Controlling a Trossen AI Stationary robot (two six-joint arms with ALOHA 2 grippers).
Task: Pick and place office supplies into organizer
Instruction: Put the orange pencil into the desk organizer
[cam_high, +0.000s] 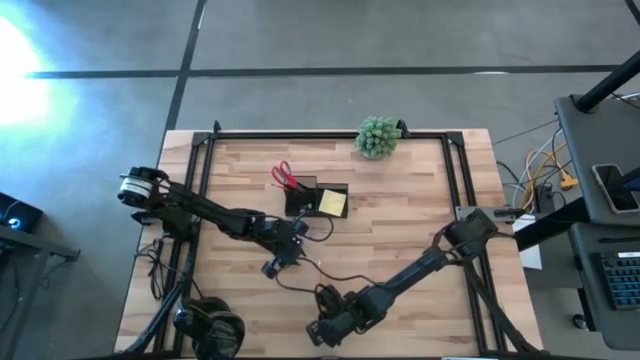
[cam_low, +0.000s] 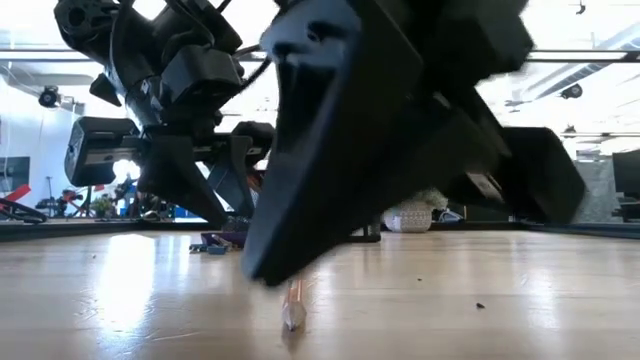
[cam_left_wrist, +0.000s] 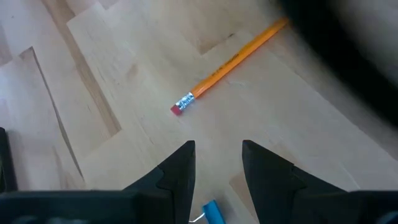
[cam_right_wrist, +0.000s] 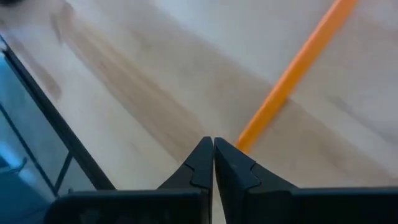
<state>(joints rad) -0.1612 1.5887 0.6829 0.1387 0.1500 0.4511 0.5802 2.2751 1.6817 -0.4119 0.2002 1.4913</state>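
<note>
An orange pencil (cam_left_wrist: 230, 59) with a pink eraser lies flat on the wooden table near its near edge. My right gripper (cam_right_wrist: 213, 142) is shut and points down, its tips at the table right beside the pencil (cam_right_wrist: 292, 74). My left gripper (cam_left_wrist: 217, 144) is open and hovers over a small blue item (cam_left_wrist: 211, 213) lying on the table (cam_low: 214, 245). The black organizer (cam_high: 303, 196) stands farther back, with red-handled scissors (cam_high: 283, 176) standing in it and a yellow sticky-note pad (cam_high: 333, 203) in its right part. My right gripper's shut fingertips (cam_right_wrist: 239, 155) stand at the pencil's shaft where it passes behind one finger, coming slanting from above. I cannot tell whether they touch it. The pencil (cam_low: 293, 305) lies flat on the table.
A green ball-shaped plant (cam_high: 378, 137) stands at the far edge. Black headphones (cam_high: 210, 328) lie at the near left corner. A thin black cable (cam_high: 330, 275) loops between the two grippers. A black frame rail (cam_high: 330, 133) runs along the table's far edge and sides.
</note>
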